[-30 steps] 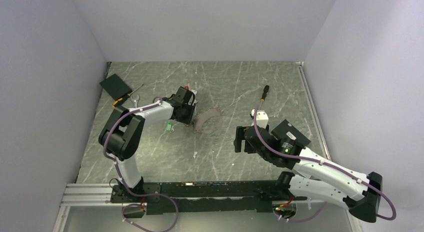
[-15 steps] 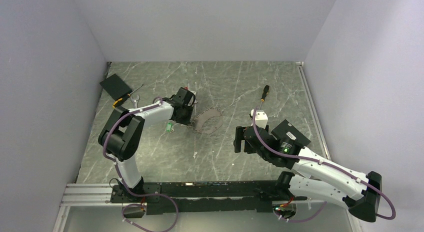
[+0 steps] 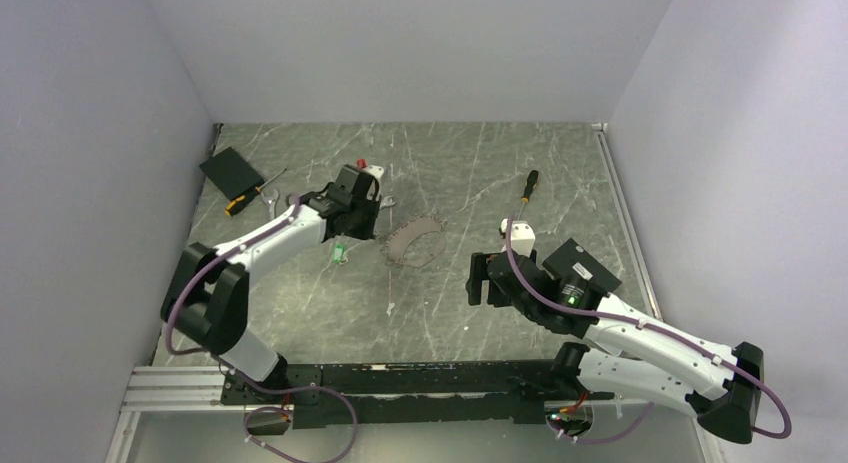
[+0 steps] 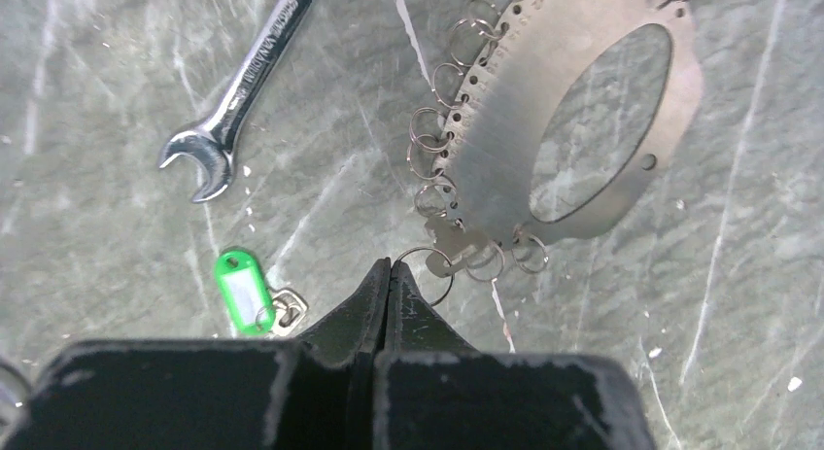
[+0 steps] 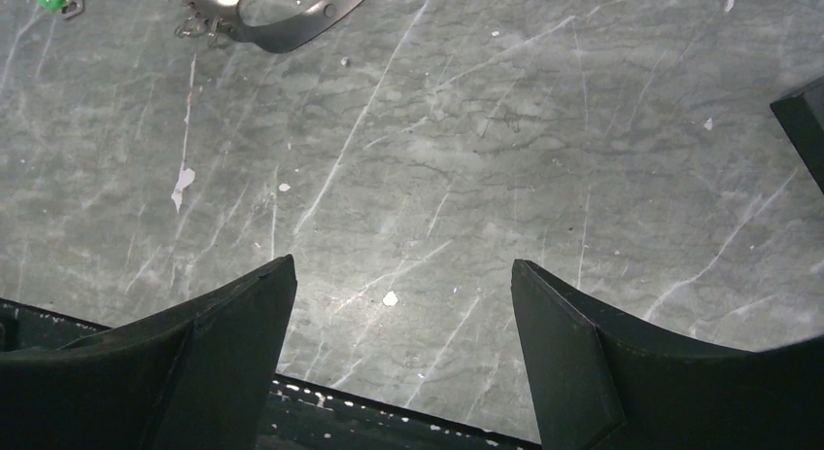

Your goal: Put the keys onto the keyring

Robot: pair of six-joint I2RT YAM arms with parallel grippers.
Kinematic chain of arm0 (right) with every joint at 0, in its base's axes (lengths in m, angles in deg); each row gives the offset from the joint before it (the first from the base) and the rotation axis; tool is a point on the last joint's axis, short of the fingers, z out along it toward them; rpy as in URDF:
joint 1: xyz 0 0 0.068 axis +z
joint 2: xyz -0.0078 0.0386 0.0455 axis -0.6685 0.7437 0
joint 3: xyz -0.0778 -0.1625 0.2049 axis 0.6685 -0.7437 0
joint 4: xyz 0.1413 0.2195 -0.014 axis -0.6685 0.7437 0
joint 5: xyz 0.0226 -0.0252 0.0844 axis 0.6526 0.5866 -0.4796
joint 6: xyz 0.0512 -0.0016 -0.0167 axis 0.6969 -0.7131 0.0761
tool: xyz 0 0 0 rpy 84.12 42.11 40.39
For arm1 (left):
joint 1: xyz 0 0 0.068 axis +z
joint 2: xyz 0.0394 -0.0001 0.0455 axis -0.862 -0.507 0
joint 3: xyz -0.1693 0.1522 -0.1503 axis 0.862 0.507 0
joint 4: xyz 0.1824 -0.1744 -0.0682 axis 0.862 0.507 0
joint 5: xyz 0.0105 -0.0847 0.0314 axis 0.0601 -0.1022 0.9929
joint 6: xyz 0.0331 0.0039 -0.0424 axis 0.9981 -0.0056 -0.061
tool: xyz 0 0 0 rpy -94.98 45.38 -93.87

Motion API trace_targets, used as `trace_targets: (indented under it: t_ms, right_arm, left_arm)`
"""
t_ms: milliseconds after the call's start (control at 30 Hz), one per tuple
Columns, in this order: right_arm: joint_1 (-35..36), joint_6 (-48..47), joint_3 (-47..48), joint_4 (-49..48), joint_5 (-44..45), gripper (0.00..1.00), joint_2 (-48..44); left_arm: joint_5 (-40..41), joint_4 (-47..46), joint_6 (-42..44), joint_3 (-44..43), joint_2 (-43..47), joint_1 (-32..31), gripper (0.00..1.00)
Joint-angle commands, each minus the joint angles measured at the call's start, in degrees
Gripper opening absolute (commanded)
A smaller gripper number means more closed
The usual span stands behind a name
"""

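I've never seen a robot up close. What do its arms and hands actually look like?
The left arm and right arm have white shells with bulky black joints; a thin purple cable loops along each. A small green light glows on the right arm. The left hand and right hand are each two black wedge-shaped fingers.

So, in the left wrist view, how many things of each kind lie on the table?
wrench: 1
keys: 2 (one green, one silvery)
keyring: 1
Total: 4
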Motion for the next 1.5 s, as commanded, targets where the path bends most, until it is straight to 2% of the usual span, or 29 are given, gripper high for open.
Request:
trace_targets:
  t_ms: [0, 133, 400, 600, 800, 900, 1100, 1267, 1467]
  right_arm:
    - [-0.13, -0.79, -0.68, -4.08, -1.81, 0.85, -1.32]
    - [-0.13, -3.60, -0.86, -7.91, -5.42, 0.85, -1.49]
    - [-0.09, -13.39, -0.88, -19.15, -18.37, 0.86, -4.93]
    - [-0.03, -18.81, 0.09, -23.84, -24.72, 0.86, -5.41]
    - [-0.08, -18.66, 2.47, -27.41, -25.26, 0.83, -4.23]
    - [-0.09, -16.88, 3.05, -30.15, -24.24, 0.81, -3.24]
    - [-0.04, -15.89, 4.43, -33.71, -24.57, 0.81, 0.29]
    - [-0.05, -15.18, 6.32, -35.17, -23.81, 0.80, 2.74]
    - [-0.05, -15.97, 7.89, -37.38, -25.27, 0.74, 3.04]
  left_arm:
    - [-1.17, 0.92, 2.57, 1.46, 7.10, -0.48, 0.00]
    - [-1.45, 2.13, 4.84, 2.12, 11.27, -1.75, 0.00]
    - [-2.23, 6.69, 12.24, -0.50, 19.60, -6.29, 0.00]
    - [-11.75, 12.38, 20.82, -4.07, 24.58, -8.57, 0.00]
    - [-16.39, 13.27, 22.73, -3.99, 28.40, -9.54, 0.00]
    - [-14.30, 10.19, 23.00, -1.27, 30.30, -10.37, 0.00]
    - [-8.66, -0.87, 29.97, 7.08, 37.00, -13.16, 0.00]
    - [-12.96, -14.74, 42.38, 15.84, 44.16, -14.09, 0.00]
    - [-19.25, -28.11, 48.96, 24.50, 50.11, -14.26, 0.00]
